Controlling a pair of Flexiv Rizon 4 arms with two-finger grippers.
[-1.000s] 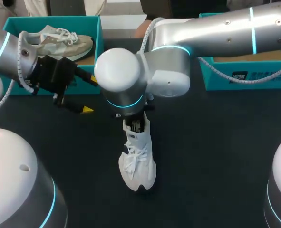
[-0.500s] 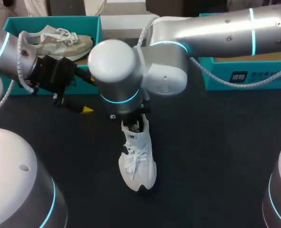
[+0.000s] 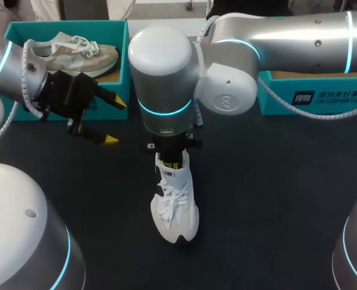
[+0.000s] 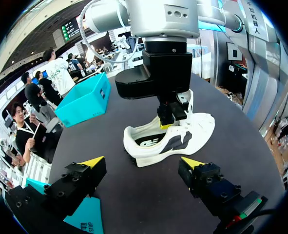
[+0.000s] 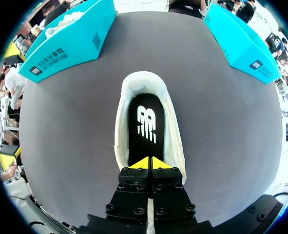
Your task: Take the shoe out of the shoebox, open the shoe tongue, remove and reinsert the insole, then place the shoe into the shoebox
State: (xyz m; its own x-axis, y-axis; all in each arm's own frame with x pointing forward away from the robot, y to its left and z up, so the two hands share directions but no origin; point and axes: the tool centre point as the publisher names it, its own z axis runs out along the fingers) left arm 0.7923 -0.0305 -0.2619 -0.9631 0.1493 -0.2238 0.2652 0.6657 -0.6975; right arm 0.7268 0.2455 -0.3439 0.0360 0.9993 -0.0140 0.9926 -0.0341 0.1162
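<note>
1. The right gripper [image 5: 149, 164] stands straight down in the heel opening of the white shoe [image 3: 175, 208], its yellow tips pressed together just over the heel end of the black insole [image 5: 146, 122]. Whether they pinch the insole's edge cannot be made out. Judging by the pose, it is set for the insole step.
2. The left gripper [image 3: 113, 121] hangs wide apart and grasps nothing, high over the table beside the shoe and clear of it. It looks placed to steady the shoe if needed.
3. The white shoe sits upright on its sole in the middle of the table, outside any box, toe toward the robot and laces loose, so the opening faces up for the right arm.
4. The dark table [image 3: 275, 193] is matte and flat, which should keep the sole from sliding.
5. A teal shoebox [image 3: 9, 30] at the far left holds a beige shoe [image 3: 75, 54]; a second teal shoebox [image 3: 311, 96] stands at the far right, well apart from the white shoe
</note>
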